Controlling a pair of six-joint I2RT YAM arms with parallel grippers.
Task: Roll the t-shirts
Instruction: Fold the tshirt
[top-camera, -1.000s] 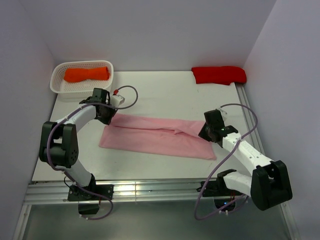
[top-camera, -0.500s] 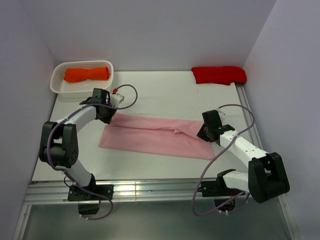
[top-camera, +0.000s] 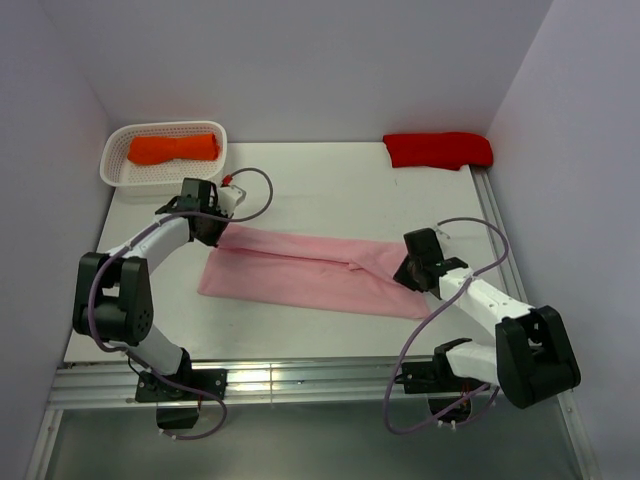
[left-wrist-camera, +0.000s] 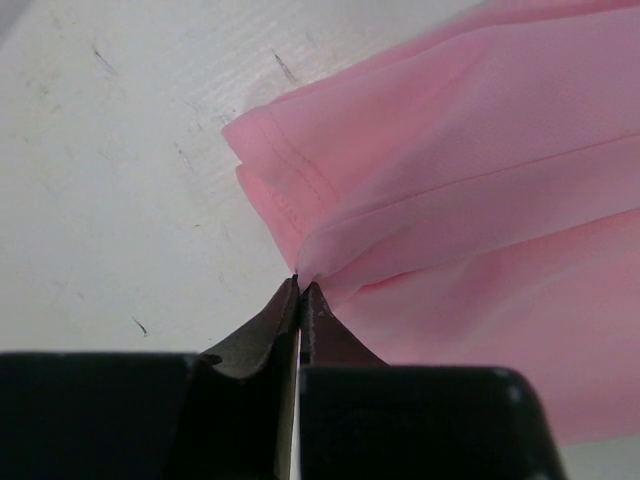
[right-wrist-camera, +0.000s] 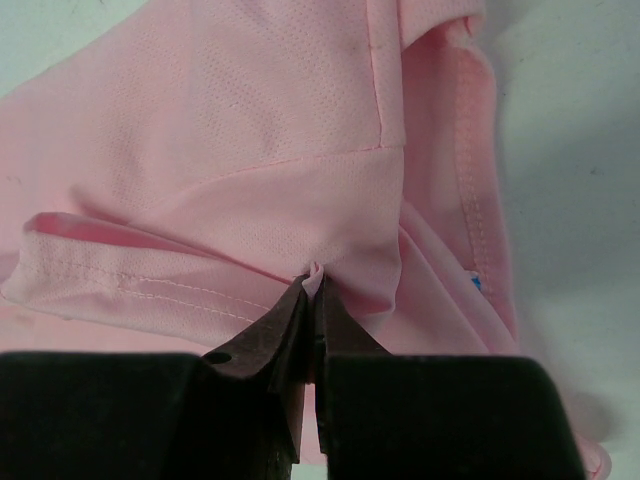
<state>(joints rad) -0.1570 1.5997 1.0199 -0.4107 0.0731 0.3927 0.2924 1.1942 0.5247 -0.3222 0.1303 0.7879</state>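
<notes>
The light pink t-shirt (top-camera: 315, 275), folded into a band, is lying across mid-table (top-camera: 330, 190). Its 10 o'clock corner is being pinched by the left gripper (left-wrist-camera: 299, 285), jaws closed on a fold; its 3 o'clock end is being pinched likewise by the right gripper (right-wrist-camera: 314, 275). An orange t-shirt (top-camera: 172, 148) is being held in the basket (top-camera: 112, 165) at 10 o'clock; a red t-shirt (top-camera: 438, 150) is lying at 1 o'clock.

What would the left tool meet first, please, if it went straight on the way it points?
The pink shirt: the left tool is shut at its folded corner, and the hems lie directly ahead. Past them looks like bare table, though depth is unclear.
</notes>
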